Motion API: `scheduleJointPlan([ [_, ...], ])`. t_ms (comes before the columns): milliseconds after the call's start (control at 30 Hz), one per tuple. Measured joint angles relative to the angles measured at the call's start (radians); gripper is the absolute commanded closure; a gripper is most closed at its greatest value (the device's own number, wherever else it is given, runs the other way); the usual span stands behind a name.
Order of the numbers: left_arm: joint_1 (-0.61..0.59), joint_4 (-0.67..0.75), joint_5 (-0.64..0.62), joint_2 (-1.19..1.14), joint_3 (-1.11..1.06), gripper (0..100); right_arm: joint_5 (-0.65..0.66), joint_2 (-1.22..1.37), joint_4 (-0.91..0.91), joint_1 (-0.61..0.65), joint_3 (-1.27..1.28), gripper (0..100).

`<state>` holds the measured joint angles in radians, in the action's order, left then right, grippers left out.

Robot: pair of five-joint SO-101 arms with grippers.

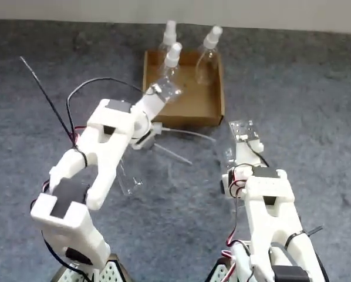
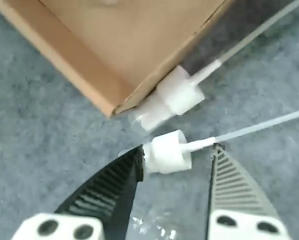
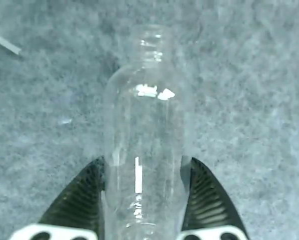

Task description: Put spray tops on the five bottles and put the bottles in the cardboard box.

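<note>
On the grey, carpet-textured worktop (image 1: 304, 106): a shallow brown cardboard box (image 1: 187, 111) with flat walls and an open top. One clear capped bottle (image 1: 174, 67) and a second capped bottle (image 1: 208, 59) stand upright inside it, both with white spray heads. A third capped bottle (image 1: 168, 36) is at the far rim; can't tell if it's inside or behind.

Left arm is stretched forward with the wrist pitched down at the box's near corner. Left end effector (image 2: 178, 149) is partly open, its ribbed black fingers straddling a white spray top (image 2: 164, 151) that lies on the worktop. The top touches one finger; its thin translucent tube passes by the other. A second spray top (image 2: 175, 97) lies just beside it, against the box corner.

Right arm is extended forward, near the box's other near corner. Right end effector (image 3: 145, 164) is closed on a clear round uncapped bottle (image 3: 144, 110), threaded neck pointing away from the wrist. A spare bottle (image 1: 128, 181), uncapped, lies under the left arm.
</note>
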<state>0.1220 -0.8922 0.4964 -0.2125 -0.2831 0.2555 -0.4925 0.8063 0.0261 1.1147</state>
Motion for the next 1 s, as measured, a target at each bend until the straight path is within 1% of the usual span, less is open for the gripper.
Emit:
scheduleJointPlan([
  [167,-0.101,0.020,0.009,-0.009,0.000,83,0.000,0.000,0.000,0.000,0.000,99.5],
  [267,-0.164,0.020,0.061,-0.009,0.000,83,0.000,0.000,0.000,0.000,0.000,99.5],
  [433,-0.226,0.020,0.084,-0.009,0.000,83,0.000,0.000,0.000,0.000,0.000,99.5],
  [800,-0.387,0.020,0.147,-0.011,0.107,83,0.000,0.000,0.000,0.000,0.000,99.5],
  [933,-0.430,0.020,0.143,-0.011,0.133,83,0.000,0.000,0.000,0.000,0.000,99.5],
  [1000,-0.436,0.009,0.089,-0.011,0.149,83,0.000,0.000,0.000,0.000,0.000,99.5],
])
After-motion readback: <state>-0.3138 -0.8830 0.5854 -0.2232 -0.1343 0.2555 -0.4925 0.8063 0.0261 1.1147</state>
